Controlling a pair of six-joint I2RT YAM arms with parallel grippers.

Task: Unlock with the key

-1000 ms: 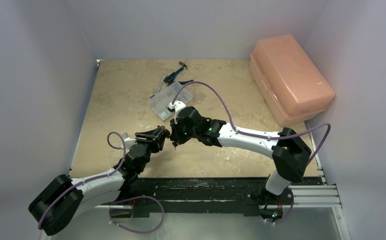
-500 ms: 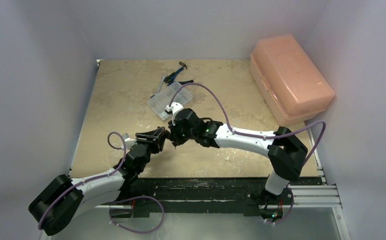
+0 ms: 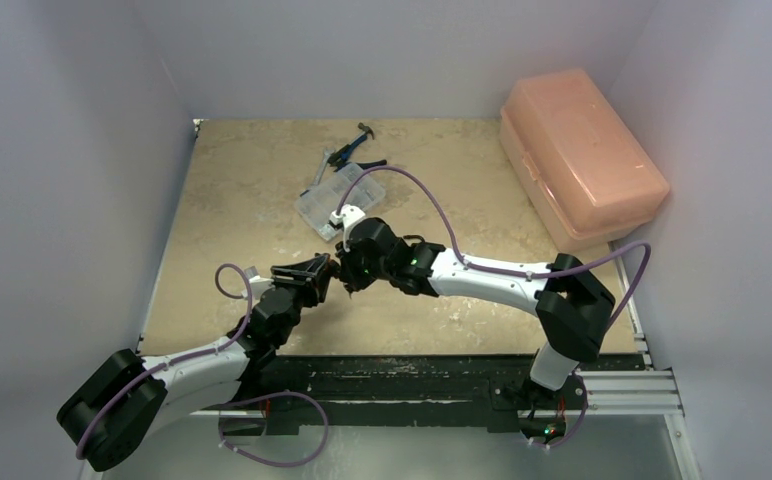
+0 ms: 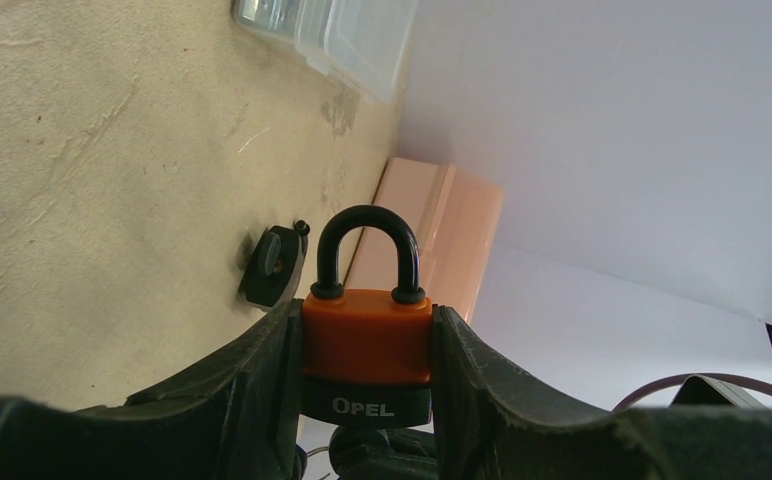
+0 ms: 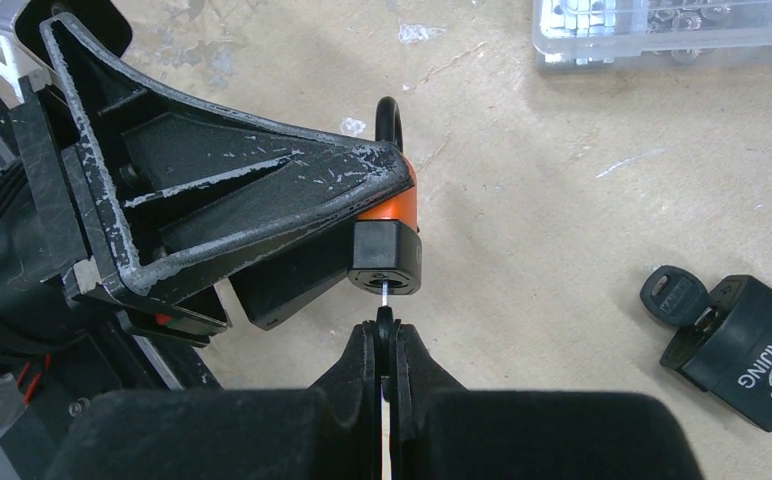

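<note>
Padlock (image 4: 367,345), orange-bodied with a black base and a black shackle, is held off the table (image 3: 232,200) on the arm-base side of the clear box (image 3: 334,203) of small parts. The left gripper (image 3: 318,271) clamps it by the two flat sides of the body, jaws partly spread to the width of the lock, with the shackle and the base standing free. Both shackle legs sit in the body, so it looks locked.

The right gripper (image 5: 386,335) is pinched tight on the head of the key (image 5: 386,296). The thin blade pokes out toward the keyhole in the black base and its tip appears to be just at or inside the hole; how deep cannot be told.

The lock is likely rigid and heavy for its bulk, and its smooth jacket may slip, so the broad sides are the right place to hold it. The key is slight and could swivel in a pinch unless its flat head is squeezed squarely, and it should enter in line with the hole before it is turned.

A second, black lock (image 5: 747,350) with its own key lies on the table beside the held one, also on the arm-base side of the clear box.
</note>
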